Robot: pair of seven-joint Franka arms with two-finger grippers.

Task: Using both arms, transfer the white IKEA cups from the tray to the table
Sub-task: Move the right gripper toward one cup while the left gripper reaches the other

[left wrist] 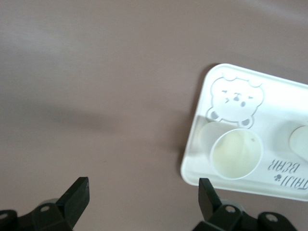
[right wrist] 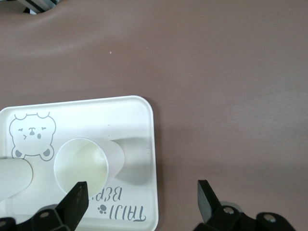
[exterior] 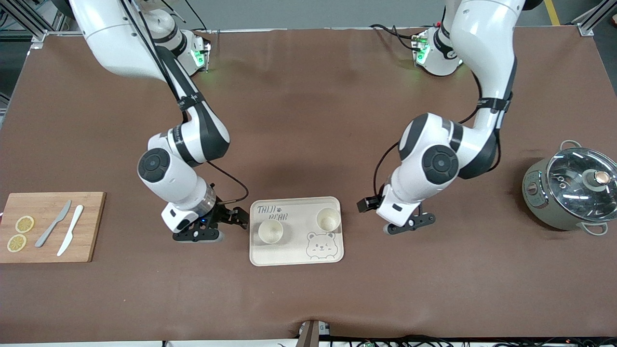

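- Both small cream-white tapered cups stand upright on the cream rectangular tray (exterior: 332,255) with the bear drawing, in the middle of the brown surface (exterior: 308,120).
- The first cup (exterior: 270,231) sits toward the right arm's end of the tray, below the printed lettering; the second cup (exterior: 328,219) sits toward the left arm's end, just above the bear and close to the tray's rim. The two are well apart.
- My right claw (exterior: 212,230) hangs high just beside the tray's edge at the right arm's end, its fingers spread wide and holding nothing. In the right wrist view, the first cup (right wrist: 79,166) lies past one fingertip (right wrist: 77,197), inside the rim.
- My left claw (exterior: 409,224) hangs high over bare surface near the tray's edge at the left arm's end, also spread wide and empty. In the left wrist view, the second cup (left wrist: 236,154) sits just inside the tray's rim (left wrist: 190,159).
- Bare brown surface stretches around the tray on every side.
- A bamboo cutting board (exterior: 91,226) with two knives and lemon slices lies at the right arm's end; a grey-green pot with a glass lid (exterior: 569,190) stands at the left arm's end, both well apart from my claws.
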